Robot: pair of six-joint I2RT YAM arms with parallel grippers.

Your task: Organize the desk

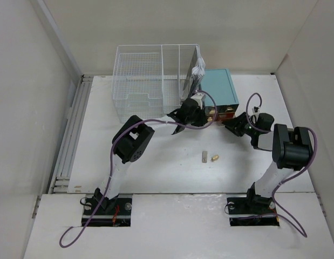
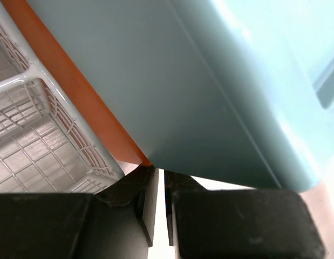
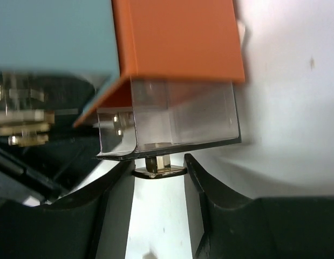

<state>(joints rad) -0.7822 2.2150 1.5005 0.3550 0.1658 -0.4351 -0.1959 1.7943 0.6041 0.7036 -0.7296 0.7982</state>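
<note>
Right wrist: right pincer [image 3: 157,163] closed on the brass knob [image 3: 158,171] of a clear drawer [image 3: 183,118]; left pincer [image 2: 160,189] pressed together

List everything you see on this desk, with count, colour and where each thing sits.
desk: one, white, beneath everything
wire rack: one, white, far side, left of box
drawer box: one, teal, far side, beside rack
drawer: one, clear, under orange cover, box front
knob: one, brass, on that drawer
small pieces: two, grey and brass, side by side mid-desk
arms: two, black and white, purple cables, near edge
left hand: one, black, shut, by box and rack
right hand: one, black, closed, fingers gripping knob
</note>
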